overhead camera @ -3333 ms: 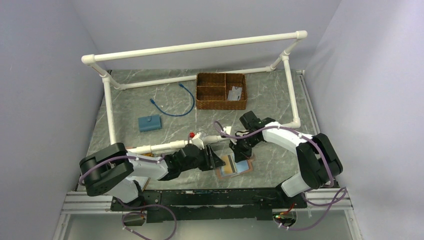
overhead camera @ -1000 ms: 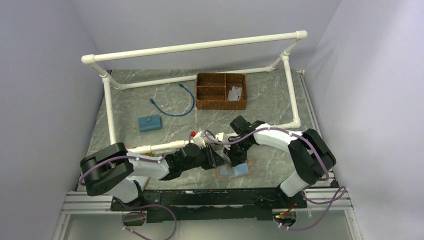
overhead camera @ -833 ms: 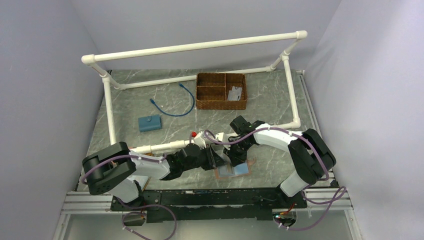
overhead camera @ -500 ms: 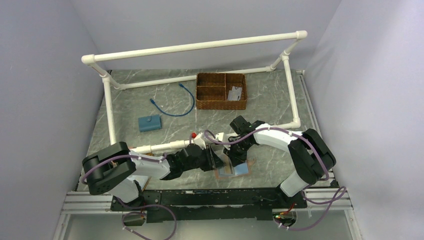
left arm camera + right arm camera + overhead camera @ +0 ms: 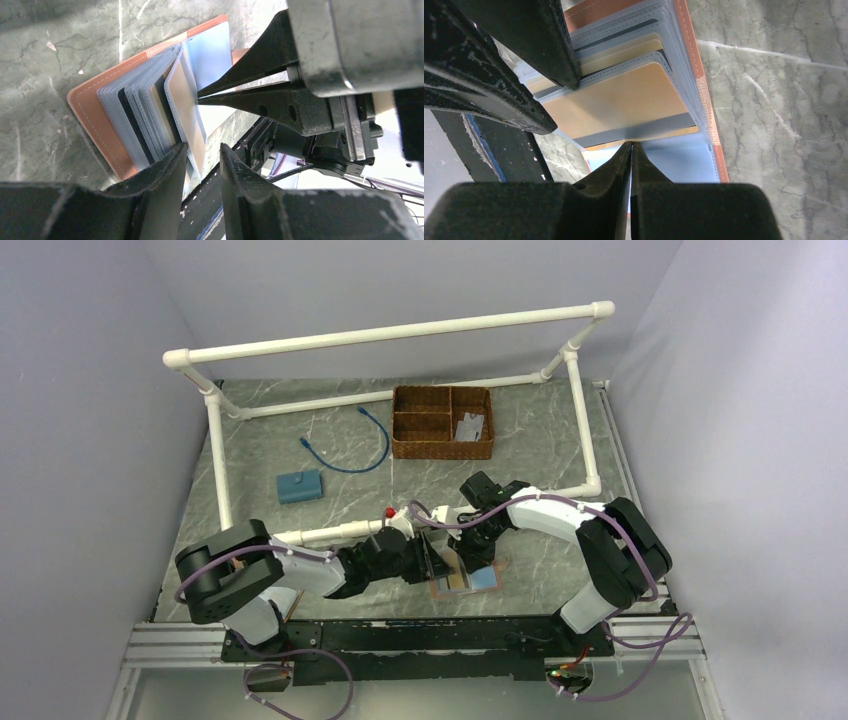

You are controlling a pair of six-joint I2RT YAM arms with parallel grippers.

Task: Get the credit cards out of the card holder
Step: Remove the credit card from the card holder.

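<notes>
The card holder [image 5: 466,580] lies open on the marbled table [image 5: 540,440], just ahead of my bases and under both wrists. A few seconds ago my right gripper [image 5: 631,146] already hung over the holder. Now it is down over the pockets, tips pressed together on the edge of the top credit card [image 5: 619,102], so I judge the pull is about to start. My left gripper [image 5: 202,148] stands part open by that card's sleeve. The leather is stitched and reddish-brown; the fanned grey-blue plastic sleeves look slick and floppy. The card is tan and round-cornered, with a dark stripe, and looks stiff.
</notes>
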